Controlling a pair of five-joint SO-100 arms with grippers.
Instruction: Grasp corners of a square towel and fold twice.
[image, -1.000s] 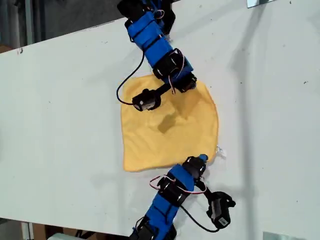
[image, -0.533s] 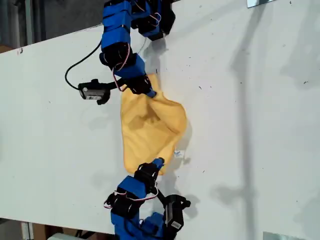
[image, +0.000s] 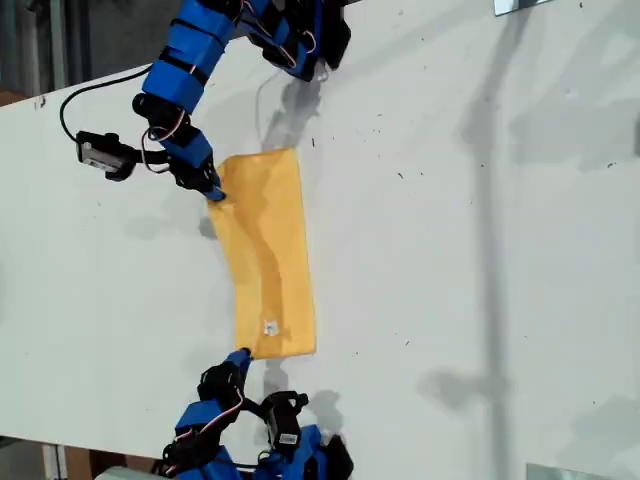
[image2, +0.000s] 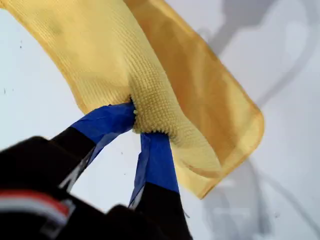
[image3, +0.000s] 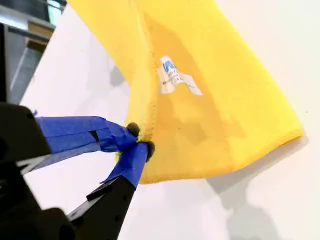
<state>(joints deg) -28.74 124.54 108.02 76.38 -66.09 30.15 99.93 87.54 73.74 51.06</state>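
Note:
The yellow-orange towel (image: 265, 250) is being folded in half into a long strip on the white table (image: 480, 250). Its white tag (image: 270, 327) faces up near the strip's lower end in the exterior view. My first gripper (image: 214, 192) is shut on the corners at the strip's upper end, towards the exterior view's left; the first wrist view shows cloth (image2: 165, 75) bunched between the blue-taped fingers (image2: 157, 160) of that gripper (image2: 138, 126). My second gripper (image: 241, 357) is shut on the corners at the lower end; there it (image3: 140, 140) pinches the hem, with the tag (image3: 172, 77) close by.
A black camera module (image: 105, 153) on a cable hangs off the first arm, towards the exterior view's left. The second arm's base (image: 270, 440) sits at the table's near edge. A metal bracket (image: 520, 5) stands at the far edge.
Both grippers have carried their corners across to the exterior view's left. The flat square is being brought over itself into a narrow strip, tag side up.

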